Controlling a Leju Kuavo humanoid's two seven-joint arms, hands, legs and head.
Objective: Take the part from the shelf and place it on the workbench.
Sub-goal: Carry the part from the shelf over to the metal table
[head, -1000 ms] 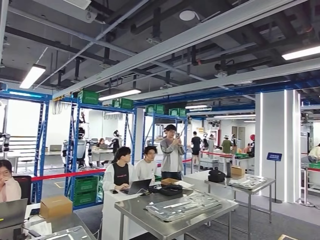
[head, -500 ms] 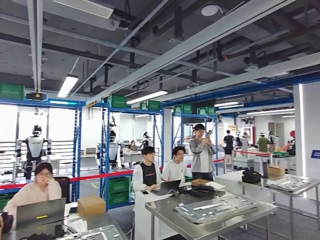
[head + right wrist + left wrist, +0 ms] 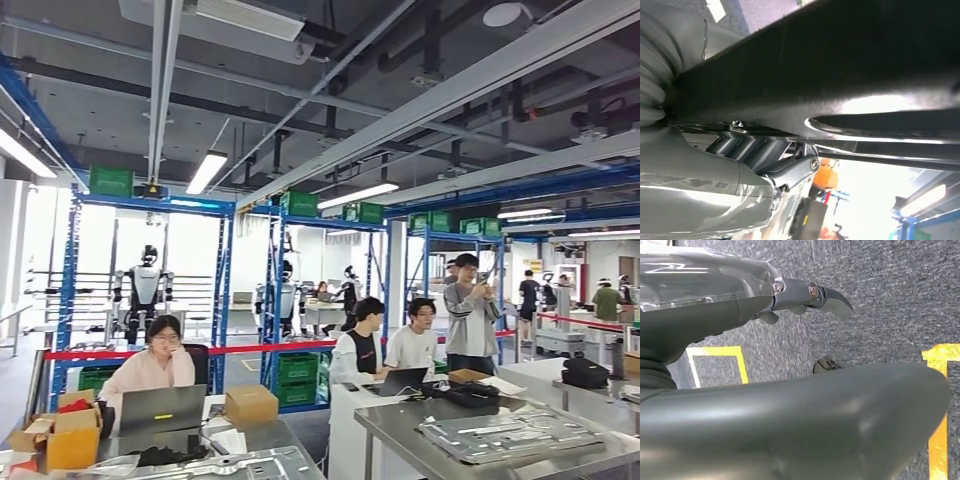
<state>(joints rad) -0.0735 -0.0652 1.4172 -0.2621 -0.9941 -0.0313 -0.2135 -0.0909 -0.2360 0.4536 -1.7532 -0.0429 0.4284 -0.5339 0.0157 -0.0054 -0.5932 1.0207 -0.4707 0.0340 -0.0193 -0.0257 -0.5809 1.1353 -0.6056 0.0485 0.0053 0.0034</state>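
Dark and flat, a slab (image 3: 866,65) crosses the right wrist view close against the right hand (image 3: 715,195), with one glossy rounded edge catching the light. It is backlit and partly cut off, so I cannot tell whether it is the part. The hand's dark fingers (image 3: 742,150) lie just under it. Whether they clamp it or merely sit beside it is hidden, so that hand's state cannot be told.

The left hand (image 3: 791,420) holds nothing. Its thick grey thumb lies well apart from the curved dark fingers (image 3: 828,295), above a grey carpeted floor (image 3: 885,300) with yellow painted lines (image 3: 940,440).

In the head view, a steel workbench (image 3: 392,425) stands at the lower right. A silvery pressed-metal panel (image 3: 513,437) lies flat near its front edge, ribbed and shallow. Its far end lies within the picture. A second bench (image 3: 264,437) at the lower left carries another panel (image 3: 226,468) at its near edge, mostly cut off. It also holds a laptop (image 3: 162,410) and a cardboard box (image 3: 251,403).

Behind the benches sit three people (image 3: 155,362), and a fourth stands with raised hands. Further back rise blue shelf racks (image 3: 219,290) topped with green crates (image 3: 110,181). More green crates sit on their lower shelves. Grey humanoid robots (image 3: 142,295) stand between the racks, and a red barrier tape (image 3: 249,349) runs across them.
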